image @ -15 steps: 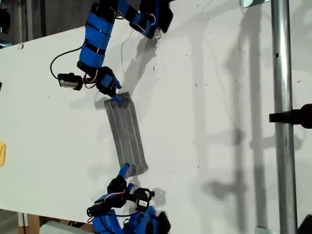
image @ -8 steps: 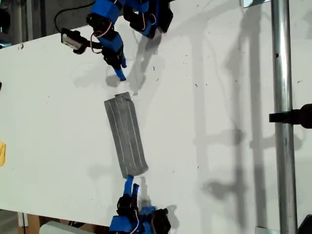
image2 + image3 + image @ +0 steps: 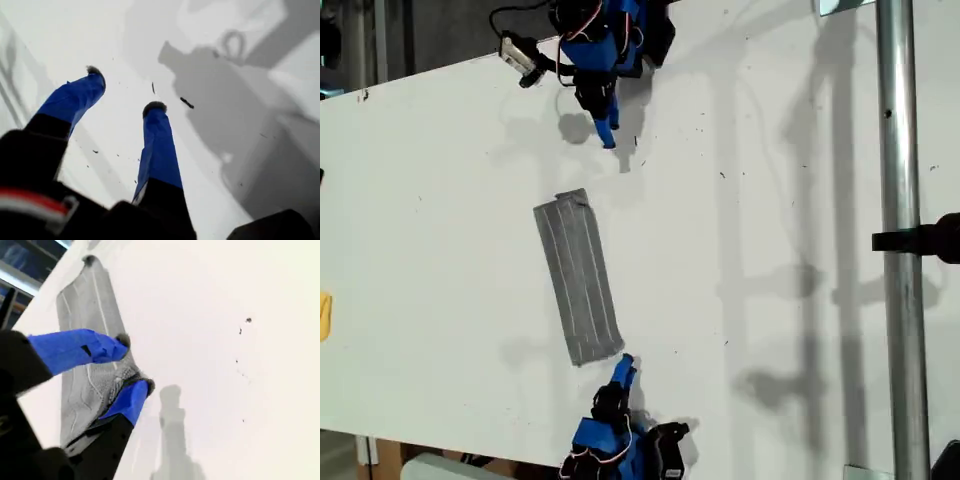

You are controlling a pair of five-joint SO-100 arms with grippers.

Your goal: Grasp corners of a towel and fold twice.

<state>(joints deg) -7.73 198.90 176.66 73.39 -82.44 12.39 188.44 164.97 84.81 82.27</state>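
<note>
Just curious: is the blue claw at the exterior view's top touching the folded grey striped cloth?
Apart. The exterior view shows bare white table between that gripper and the folded grey striped cloth.

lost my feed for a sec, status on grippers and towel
My first gripper open, empty, over bare table. My second gripper open, off the towel. Towel folded to a narrow strip, flat. Nothing in the way.

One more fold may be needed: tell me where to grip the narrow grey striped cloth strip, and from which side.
Pinch the grey striped cloth strip at its short end, coming in low along its length from the exterior view's bottom. It lies flat, so an end edge probably lifts easiest.
</note>
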